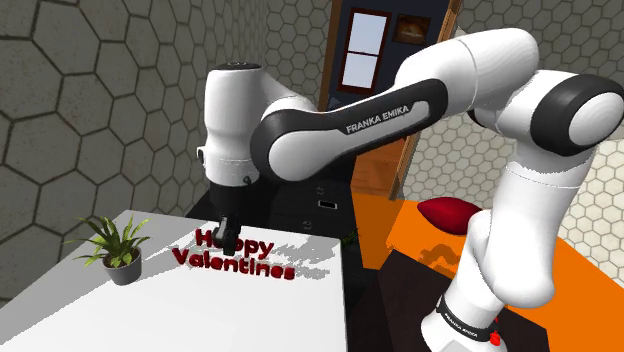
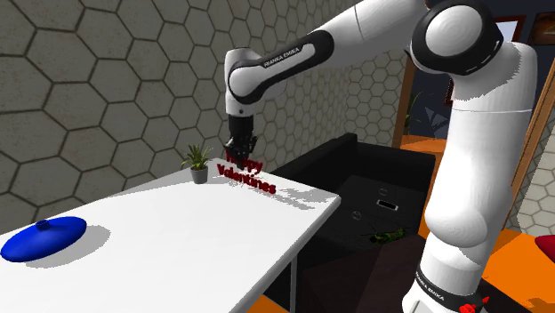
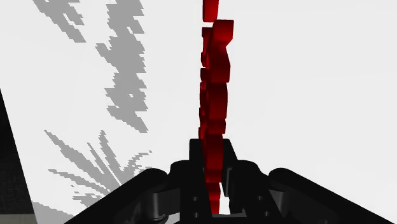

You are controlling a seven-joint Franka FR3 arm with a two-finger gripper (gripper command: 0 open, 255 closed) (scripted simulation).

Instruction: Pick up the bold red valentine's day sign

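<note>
1. Wrist view: the gripper (image 3: 214, 162) is clamped on the red sign (image 3: 216, 89). Its two black fingers (image 3: 195, 159) press the sign's flat faces from either side. The letters run edge-on away from the hand, over the white table (image 3: 318, 95).
2. In the shoulder view the sign reads "Happy Valentines" in two rows and stands upright. It is near the table edge on the shoulder view's right. The gripper comes down from above onto the first letters of the top row. I cannot tell whether the bottom row touches the table.
3. A small grey pot (image 1: 122, 268) holds a spiky green plant (image 1: 116, 238). The pot stands upright on the table, near the sign on the shoulder view's left, and apart from it.
4. A low blue dish (image 2: 43, 238) with a knob on top lies at the table's end, on the second exterior view's left. It is well apart from the sign and the pot. It is closed, so its contents are hidden.
5. The table top is plain white and carries grey shadows of the arm (image 1: 400, 100) and the plant.
6. The walls (image 1: 80, 100) behind the table are covered in grey hexagon tiles.
7. A black sofa (image 2: 374, 204) stands beside the table.
8. The floor (image 1: 420, 232) is orange, with a red cushion (image 1: 450, 212) on it.
9. A window with panes is further back, through an open doorway.
</note>
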